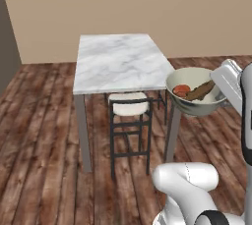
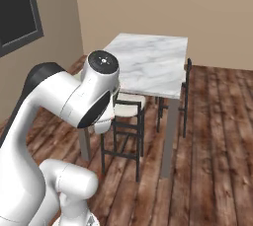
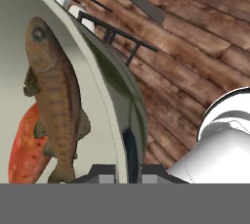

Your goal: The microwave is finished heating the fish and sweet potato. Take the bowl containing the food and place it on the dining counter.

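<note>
I see the marble bench bare on top, its far legs hidden from the left base view. A stool is tucked under it. Bowl is up in the air just off the bench's right corner, with my arm covering its right side. Hand view: claw clamped on the bowl rim. Fish lies over the sweet potato, hiding only part of its edge.

The dining counter top lies bare from edge to edge — open from above on every side; under its near edge a black-framed stool stands tucked between the grey legs, narrowing that gap; a second dark chair stands at the counter's right side; the wood floor around is open.
</note>
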